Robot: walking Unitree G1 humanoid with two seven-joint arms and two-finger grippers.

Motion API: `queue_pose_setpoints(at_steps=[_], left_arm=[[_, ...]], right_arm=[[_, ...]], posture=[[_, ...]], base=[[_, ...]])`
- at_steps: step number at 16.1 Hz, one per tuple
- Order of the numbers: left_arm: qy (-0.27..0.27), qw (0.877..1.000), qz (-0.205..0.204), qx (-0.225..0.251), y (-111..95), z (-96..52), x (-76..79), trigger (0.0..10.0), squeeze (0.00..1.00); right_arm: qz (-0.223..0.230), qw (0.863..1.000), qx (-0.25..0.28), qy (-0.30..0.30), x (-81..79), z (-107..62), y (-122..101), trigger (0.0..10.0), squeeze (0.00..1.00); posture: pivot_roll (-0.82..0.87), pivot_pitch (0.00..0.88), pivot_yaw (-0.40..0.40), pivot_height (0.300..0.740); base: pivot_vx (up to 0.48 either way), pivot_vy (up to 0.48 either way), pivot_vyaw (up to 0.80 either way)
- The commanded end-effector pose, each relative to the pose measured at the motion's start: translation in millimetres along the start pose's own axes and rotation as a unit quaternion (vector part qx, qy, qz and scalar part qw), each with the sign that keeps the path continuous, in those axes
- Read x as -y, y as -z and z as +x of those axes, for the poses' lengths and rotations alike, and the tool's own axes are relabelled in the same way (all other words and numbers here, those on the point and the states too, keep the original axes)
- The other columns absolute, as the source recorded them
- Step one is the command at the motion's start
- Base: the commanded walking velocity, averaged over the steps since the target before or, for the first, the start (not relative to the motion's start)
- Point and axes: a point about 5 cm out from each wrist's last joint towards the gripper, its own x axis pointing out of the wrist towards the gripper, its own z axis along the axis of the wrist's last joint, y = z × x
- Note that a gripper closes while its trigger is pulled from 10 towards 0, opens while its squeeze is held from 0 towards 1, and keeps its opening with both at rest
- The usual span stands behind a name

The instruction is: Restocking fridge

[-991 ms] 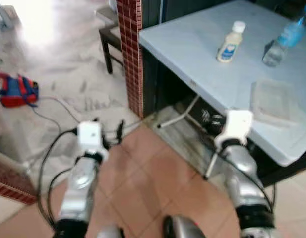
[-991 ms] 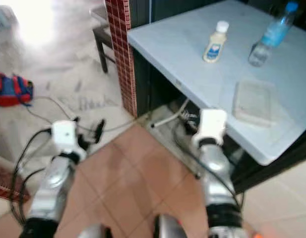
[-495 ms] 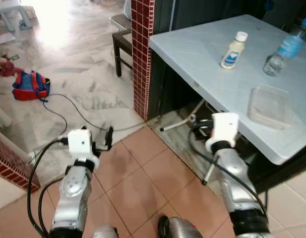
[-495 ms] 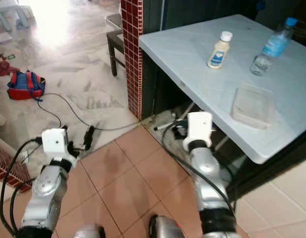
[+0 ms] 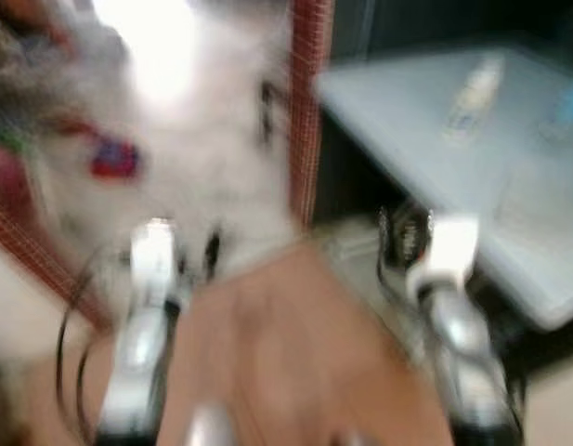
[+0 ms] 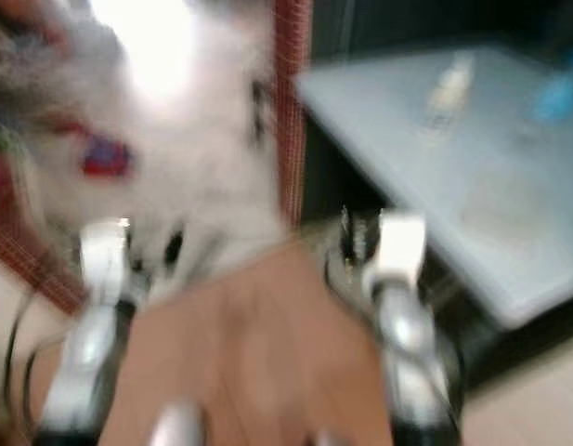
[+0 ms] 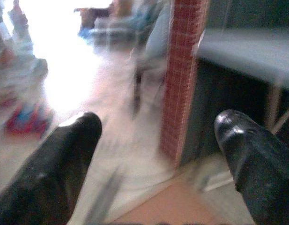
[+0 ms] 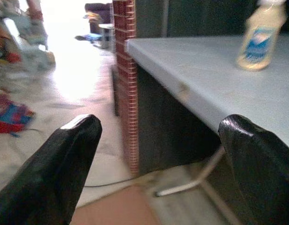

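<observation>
So, transit, views blurred | left gripper (image 7: 156, 140) and right gripper (image 8: 158, 140) held low, spread wide, nothing gripped | cream bottle (image 8: 257, 35) left standing on grey table (image 8: 205, 65), presumably awaiting pickup

left end effector (image 7: 158, 140): fingers spread, empty | right end effector (image 8: 160, 140): fingers spread, empty | both arms forward, low

The left gripper (image 7: 158, 154) has its two black fingers (image 7: 50, 183) spread wide, empty. Ahead between them stands a red brick pillar (image 7: 184, 79), the pale bench (image 7: 247, 49) beside it, all blurred.
</observation>
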Motion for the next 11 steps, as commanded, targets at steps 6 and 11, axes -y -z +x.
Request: queue_pose_setpoints(at_steps=[6,11], left_arm=[[0.015,1.000,0.007,0.020,-14.3,8.9,2.1,10.0,0.00],[0.011,1.000,0.001,0.010,-13.0,11.0,2.5,10.0,0.00]], right_arm=[[-0.003,1.000,0.005,0.013,-1.5,-0.8,-2.3,10.0,0.00],[-0.007,1.000,0.008,0.016,-0.1,0.5,-2.5,10.0,0.00]], posture=[[0.02,0.083,0.002,0.740],[0.02,0.077,0.001,0.740]], base=[[0.306,0.274,-0.67],[0.280,0.388,-0.77]])
